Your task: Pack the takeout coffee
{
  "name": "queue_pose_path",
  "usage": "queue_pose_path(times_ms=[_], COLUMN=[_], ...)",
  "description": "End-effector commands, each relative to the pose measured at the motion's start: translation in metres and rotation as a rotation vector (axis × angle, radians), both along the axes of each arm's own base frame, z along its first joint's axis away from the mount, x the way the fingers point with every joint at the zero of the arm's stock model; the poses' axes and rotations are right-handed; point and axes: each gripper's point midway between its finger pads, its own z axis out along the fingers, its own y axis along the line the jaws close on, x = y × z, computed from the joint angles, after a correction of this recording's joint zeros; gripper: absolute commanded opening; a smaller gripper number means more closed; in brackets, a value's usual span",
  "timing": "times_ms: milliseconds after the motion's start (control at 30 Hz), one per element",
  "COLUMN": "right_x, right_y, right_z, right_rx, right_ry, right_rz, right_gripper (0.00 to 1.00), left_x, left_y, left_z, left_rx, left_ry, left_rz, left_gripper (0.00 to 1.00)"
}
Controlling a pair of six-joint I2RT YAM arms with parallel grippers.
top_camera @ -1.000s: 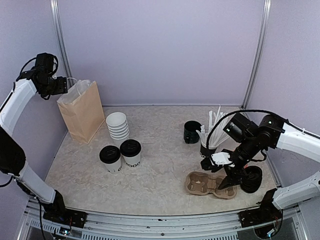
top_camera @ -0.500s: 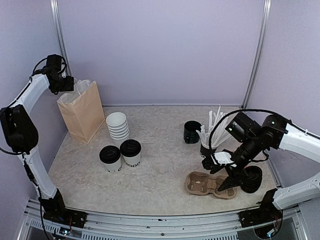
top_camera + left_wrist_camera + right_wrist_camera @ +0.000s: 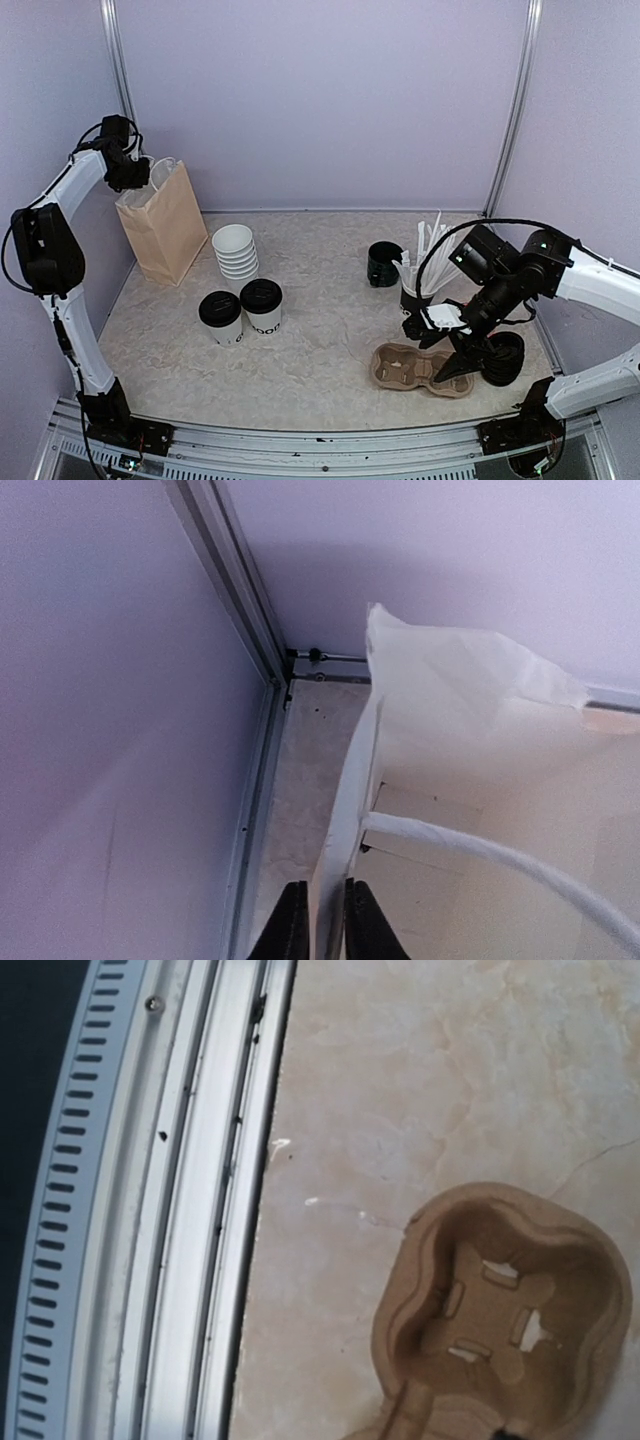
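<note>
Black lettering on one coffee cup (image 3: pixel 262 310), too small to read

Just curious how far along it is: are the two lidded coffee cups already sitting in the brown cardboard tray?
No: both lidded cups stand well away from the tray, whose two wells are empty.

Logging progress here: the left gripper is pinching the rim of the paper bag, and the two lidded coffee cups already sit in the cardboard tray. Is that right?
One part is wrong. The left gripper does pinch the rim of the paper bag, but the two lidded coffee cups stand on the table, apart from the cardboard tray, whose pockets are empty. The top external view shows this.
</note>
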Motion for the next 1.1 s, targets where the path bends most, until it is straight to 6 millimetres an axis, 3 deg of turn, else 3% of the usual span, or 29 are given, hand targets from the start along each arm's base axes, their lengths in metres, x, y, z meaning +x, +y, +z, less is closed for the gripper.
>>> queue_pose_path(times_ms=[0, 67, 200, 300, 433, 500, 567, 667, 833, 967, 1067], right_x=[0.002, 0.004, 0.008, 0.017, 0.038, 0.046, 0.057, 0.07, 0.077, 0.074, 0.079], right_y=[0.003, 0.003, 0.006, 0.012, 0.018, 0.021, 0.023, 0.024, 0.022, 0.016, 0.006], right_z=[0.001, 0.002, 0.008, 0.019, 0.028, 0.034, 0.044, 0.06, 0.06, 0.06, 0.047], right_rx=[0.011, 0.013, 0.022, 0.055, 0.098, 0.12, 0.149, 0.201, 0.195, 0.19, 0.144], right_ry=[-0.004, -0.009, -0.025, -0.057, -0.11, -0.141, -0.194, -0.267, -0.269, -0.232, -0.189], right_rz=[0.0, -0.002, -0.009, -0.035, -0.088, -0.103, -0.131, -0.167, -0.176, -0.155, -0.184], right_gripper=[0.72, 0.72, 0.72, 0.76, 0.91, 0.99, 0.99, 0.99, 0.92, 0.88, 0.85], left_x=[0.0, -0.003, -0.021, -0.047, -0.106, -0.134, -0.165, -0.207, -0.26, -0.298, -0.328], left_y=[0.001, 0.001, 0.001, -0.01, -0.048, -0.07, -0.099, -0.146, -0.21, -0.256, -0.287], left_z=[0.014, 0.024, 0.066, 0.12, 0.211, 0.246, 0.277, 0.305, 0.308, 0.284, 0.264], left_rx=[-0.013, -0.012, -0.008, 0.015, 0.055, 0.06, 0.024, -0.079, -0.255, -0.356, -0.43], left_ry=[-0.033, -0.053, -0.135, -0.254, -0.468, -0.558, -0.648, -0.731, -0.72, -0.627, -0.526], left_rz=[-0.019, -0.015, 0.012, 0.022, -0.008, -0.045, -0.153, -0.377, -0.697, -0.928, -1.077], left_gripper=[0.07, 0.04, 0.0, 0.0, 0.0, 0.0, 0.0, 0.0, 0.0, 0.0, 0.0])
